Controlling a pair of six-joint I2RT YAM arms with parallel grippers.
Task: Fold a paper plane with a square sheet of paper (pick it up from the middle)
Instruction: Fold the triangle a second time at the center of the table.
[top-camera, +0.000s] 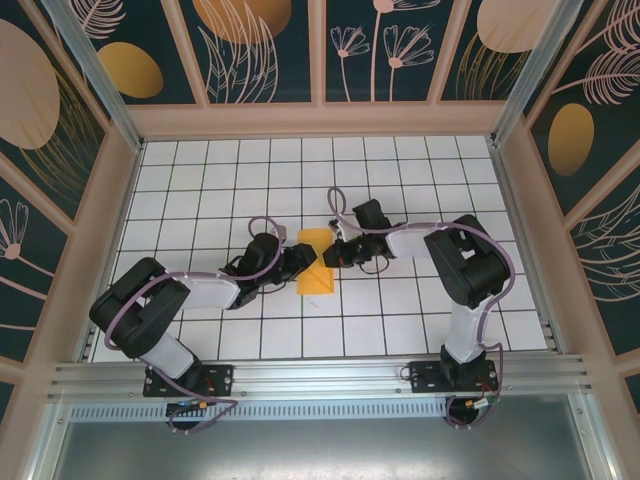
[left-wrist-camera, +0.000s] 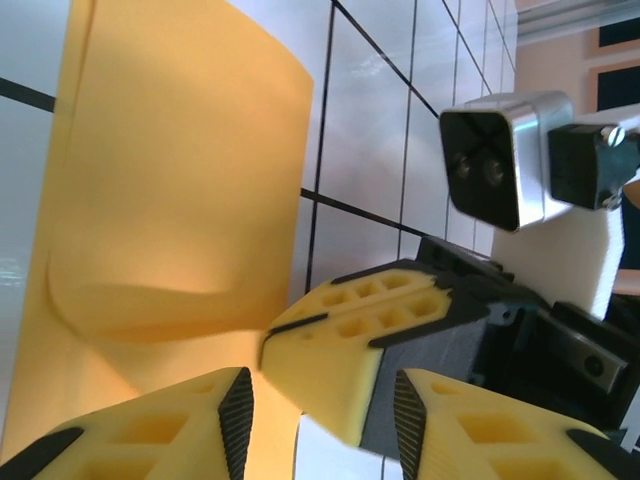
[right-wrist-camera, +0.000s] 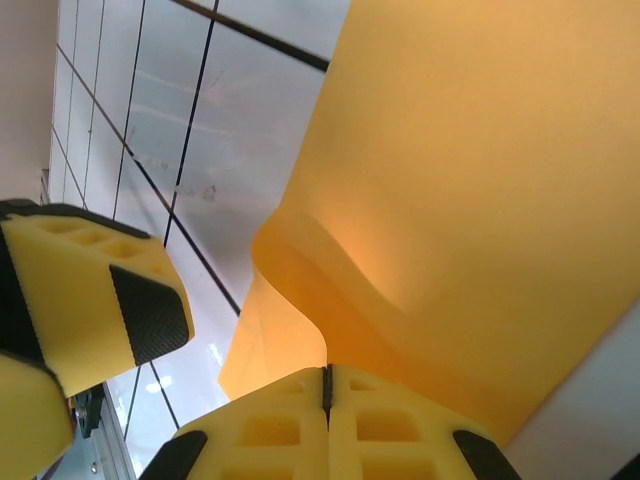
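The sheet of paper (top-camera: 315, 262) lies near the middle of the white gridded table (top-camera: 420, 310), directly between the two grippers. From above it shows as an orange-yellow strip, longer than it is wide, running away from the arm bases.

The left gripper (top-camera: 298, 262) sits at the strip's left edge and the right gripper (top-camera: 337, 252) at its right edge, so the two face each other across the paper.

In the left wrist view, the sheet (left-wrist-camera: 170, 200) spreads over the tiles to the left. A soft rolled fold bulges across its lower part and its far corner curves up off the surface. The left gripper (left-wrist-camera: 320, 385) has its jaws apart with a clear gap between the black pads. One finger (left-wrist-camera: 150, 435) rests at the paper's near edge, and no paper is clamped between the pads. The right gripper (left-wrist-camera: 285, 335) reaches into that gap with its yellow fingers pressed together, their tips meeting the sheet at the fold. Its wrist camera (left-wrist-camera: 495, 160) sits above.

In the right wrist view, the right gripper (right-wrist-camera: 325, 385) has its jaws fully together, leaving only a thin seam. The sheet (right-wrist-camera: 480, 180) rises straight out of that seam in a curved, doubled layer, so the gripper appears to pinch the paper's edge. A finger (right-wrist-camera: 90, 290) of the left gripper stands to the left, just beside the paper but apart from it.
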